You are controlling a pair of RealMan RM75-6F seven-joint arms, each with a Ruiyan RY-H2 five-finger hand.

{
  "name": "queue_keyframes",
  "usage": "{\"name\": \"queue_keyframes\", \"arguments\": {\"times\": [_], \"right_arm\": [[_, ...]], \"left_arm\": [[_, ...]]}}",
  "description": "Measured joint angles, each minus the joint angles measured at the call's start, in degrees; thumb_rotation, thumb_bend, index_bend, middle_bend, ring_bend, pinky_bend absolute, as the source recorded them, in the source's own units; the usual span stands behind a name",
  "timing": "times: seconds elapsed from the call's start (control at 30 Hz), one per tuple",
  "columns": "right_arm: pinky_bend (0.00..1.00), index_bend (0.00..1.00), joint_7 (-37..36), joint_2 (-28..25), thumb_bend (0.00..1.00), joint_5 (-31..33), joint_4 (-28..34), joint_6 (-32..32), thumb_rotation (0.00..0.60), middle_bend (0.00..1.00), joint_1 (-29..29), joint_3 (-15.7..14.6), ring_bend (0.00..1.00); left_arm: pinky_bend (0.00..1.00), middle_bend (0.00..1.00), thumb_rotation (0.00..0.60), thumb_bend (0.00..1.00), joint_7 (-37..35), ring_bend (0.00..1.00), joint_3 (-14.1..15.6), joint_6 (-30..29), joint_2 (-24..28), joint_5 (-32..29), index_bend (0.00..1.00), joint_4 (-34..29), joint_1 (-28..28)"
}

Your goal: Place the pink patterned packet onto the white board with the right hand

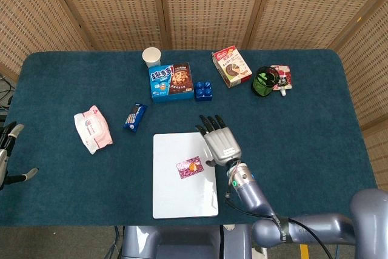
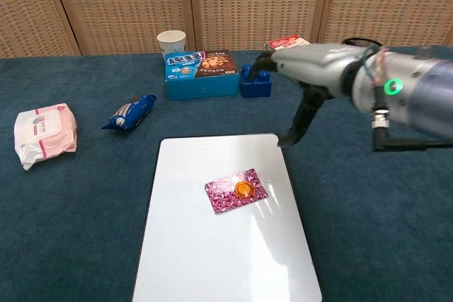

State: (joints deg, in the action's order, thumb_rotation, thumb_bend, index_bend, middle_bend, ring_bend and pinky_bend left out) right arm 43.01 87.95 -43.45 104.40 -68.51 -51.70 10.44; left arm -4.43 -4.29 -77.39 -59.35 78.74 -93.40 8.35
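The pink patterned packet (image 1: 190,167) (image 2: 236,190) lies flat on the white board (image 1: 173,198) (image 2: 212,259), near its middle right, with a small orange round piece on it. My right hand (image 1: 219,142) (image 2: 306,79) hovers above the board's right edge, raised off the table, fingers spread and empty. Its thumb hangs down toward the cloth in the chest view. My left hand (image 1: 8,153) shows only at the far left edge of the head view, fingers apart, holding nothing.
Along the back stand a paper cup (image 1: 151,57), a blue cookie box (image 1: 171,81), blue bricks (image 1: 204,91), a red snack box (image 1: 231,68), and a green mesh holder (image 1: 264,80) beside a pouch. A wipes pack (image 1: 92,128) and a blue snack packet (image 1: 135,116) lie at left.
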Motion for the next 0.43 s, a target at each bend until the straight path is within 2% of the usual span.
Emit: {"name": "queue_keyframes", "arguments": {"times": [0.13, 0.23, 0.3, 0.43], "right_arm": [[0.00, 0.02, -7.4, -5.6, 0.00, -12.4, -0.4, -4.5, 0.600, 0.00, 6.0, -3.9, 0.00], [0.00, 0.01, -15.6, -9.2, 0.00, -22.5, -3.4, -10.3, 0.600, 0.00, 12.2, -7.4, 0.00], [0.00, 0.00, -21.9, -11.2, 0.00, -27.3, -6.7, -14.6, 0.600, 0.00, 17.0, -9.7, 0.00], [0.00, 0.00, -32.3, -13.1, 0.00, -31.8, -15.3, -20.6, 0.600, 0.00, 24.8, -12.9, 0.00]], "left_arm": [[0.00, 0.00, 0.600, 0.00, 0.1, 0.00, 0.4, -1.3, -0.1, 1.3, 0.00, -0.3, -0.5], [0.00, 0.00, 0.600, 0.00, 0.2, 0.00, 0.7, -2.0, -0.2, 1.8, 0.00, -0.4, -0.9], [0.00, 0.00, 0.600, 0.00, 0.2, 0.00, 0.9, -2.5, -0.2, 2.3, 0.00, -0.6, -1.1], [0.00, 0.00, 0.600, 0.00, 0.5, 0.00, 1.3, -3.9, -0.3, 3.5, 0.00, -0.8, -1.7]]}}
